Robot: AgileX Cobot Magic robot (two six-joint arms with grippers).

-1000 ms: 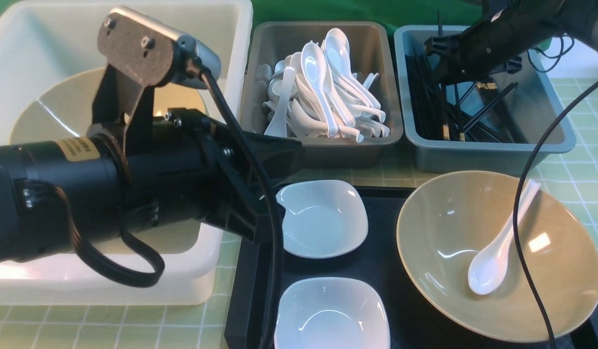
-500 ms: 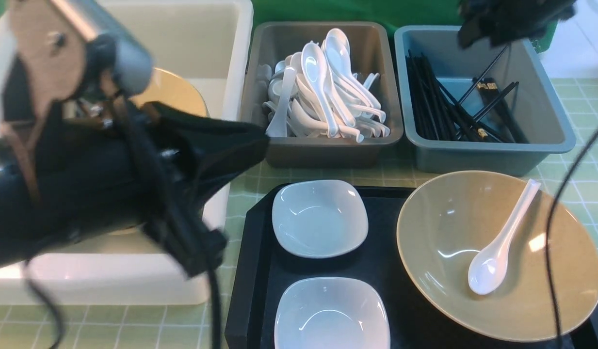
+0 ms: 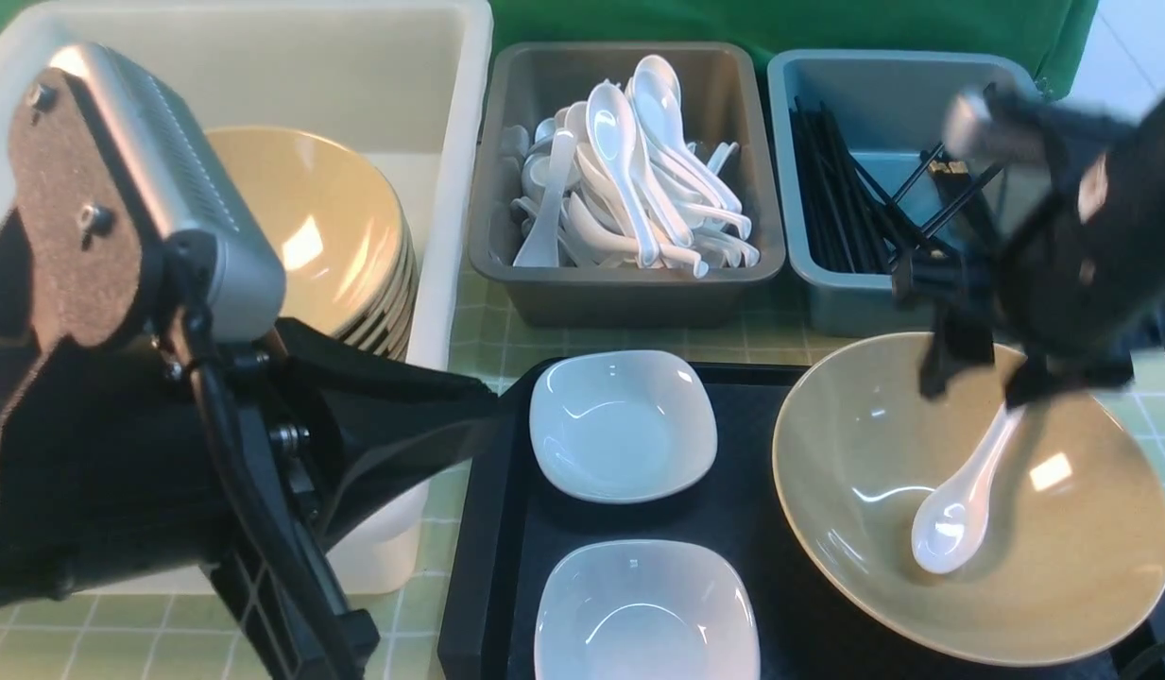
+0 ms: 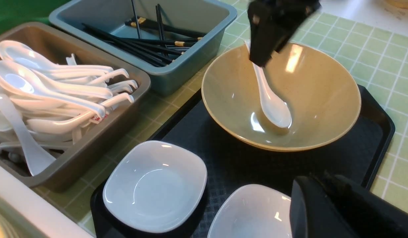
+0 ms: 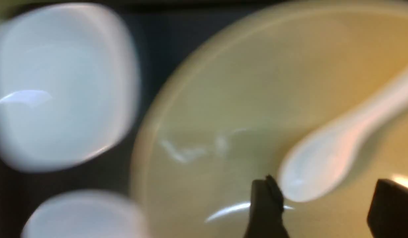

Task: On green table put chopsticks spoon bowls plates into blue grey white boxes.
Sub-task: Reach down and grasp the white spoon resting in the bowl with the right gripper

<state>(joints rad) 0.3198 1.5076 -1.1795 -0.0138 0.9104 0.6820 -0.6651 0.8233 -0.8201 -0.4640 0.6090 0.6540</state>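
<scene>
Table (image 3: 629, 338): pale green, gridded. Far side, left to right: white box (image 3: 469, 142), grey box (image 3: 629, 297), blue box (image 3: 847, 307), the last two just beside each other. Near side: black tray (image 3: 733, 510), fronting grey and blue boxes.

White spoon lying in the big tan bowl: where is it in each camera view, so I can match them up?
Front view: white spoon lies in the tan bowl, lower right.
Left wrist view: white spoon in that bowl, beside the blue chopstick box.
Right wrist view: white spoon, blurred, in that bowl.
Shared landmark: the tan bowl.
</scene>
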